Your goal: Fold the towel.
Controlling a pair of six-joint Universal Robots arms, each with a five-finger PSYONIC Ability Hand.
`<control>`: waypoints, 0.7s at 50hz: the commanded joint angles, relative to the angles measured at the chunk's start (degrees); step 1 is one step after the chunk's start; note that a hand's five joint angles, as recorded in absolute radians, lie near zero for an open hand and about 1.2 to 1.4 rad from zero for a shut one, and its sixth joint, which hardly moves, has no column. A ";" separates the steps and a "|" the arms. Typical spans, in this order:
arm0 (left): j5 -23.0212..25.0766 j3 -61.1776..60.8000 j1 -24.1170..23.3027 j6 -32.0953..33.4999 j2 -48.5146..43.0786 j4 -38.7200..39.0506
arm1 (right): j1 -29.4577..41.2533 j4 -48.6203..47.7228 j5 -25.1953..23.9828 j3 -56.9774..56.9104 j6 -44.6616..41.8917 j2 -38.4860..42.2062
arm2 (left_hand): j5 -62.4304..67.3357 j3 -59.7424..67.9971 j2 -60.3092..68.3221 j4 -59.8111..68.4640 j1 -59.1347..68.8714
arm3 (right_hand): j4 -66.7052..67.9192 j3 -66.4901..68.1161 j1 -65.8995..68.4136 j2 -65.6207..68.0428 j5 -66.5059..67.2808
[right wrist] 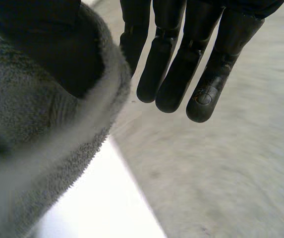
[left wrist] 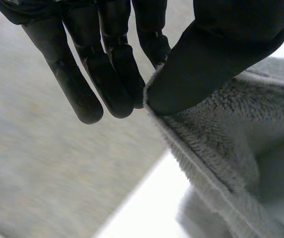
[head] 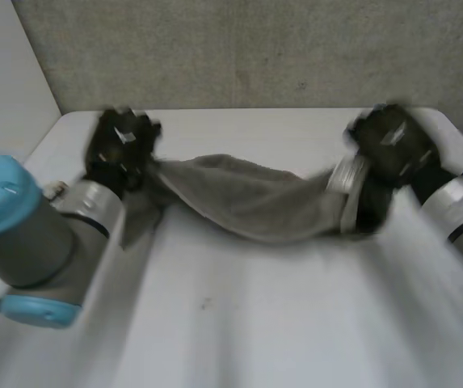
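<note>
Close to the camera the tabletop [head: 239,323] is bare, and the left arm [head: 29,234] reaches over it. A bit farther back the grey towel [head: 239,198] hangs between the 2 hands. It is bunched up and sags in the middle. I cannot tell if its low part touches the tabletop. The left hand [head: 122,149] pinches 1 end, with its thumb [left wrist: 206,64] pressing the towel's edge against straight fingers [left wrist: 112,74]. The right hand [head: 393,145] pinches the other end, and the edge curls round its thumb. Behind them is the grey wall [head: 255,48].

Here is what could go wrong. Each hand has just a little bit of edge, so a quick or hard pull could make the towel slip out and drop in a heap. The towel is also scrunched, not flat. If it is laid down like this, I think the fold would come out lumpy and crooked.
</note>
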 commanded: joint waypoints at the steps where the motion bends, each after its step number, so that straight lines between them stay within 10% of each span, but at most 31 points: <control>1: -0.11 3.22 2.37 0.05 13.60 -8.16 | -8.60 23.55 2.76 -12.25 19.06 -8.76 | 10.69 10.28 10.22 10.26 12.07 | 11.59 12.23 24.46 12.84 14.34; 14: 1.47 5.42 2.55 0.22 17.29 -25.65 | -8.25 46.65 4.16 -19.02 -3.95 1.59 | 10.69 10.28 10.22 10.26 12.07 | 11.59 12.23 24.46 12.84 14.34; 25: 1.73 4.18 2.37 2.68 0.42 -33.20 | -0.60 49.83 6.36 -17.61 -9.86 10.05 | 10.69 10.28 10.22 10.26 12.07 | 11.59 12.23 24.46 12.84 14.34; 35: 1.56 22.61 4.73 8.39 -19.69 -30.23 | 6.51 44.49 18.92 -34.10 -9.60 22.25 | 10.69 10.28 10.22 10.26 12.07 | 11.59 12.23 24.46 12.84 14.34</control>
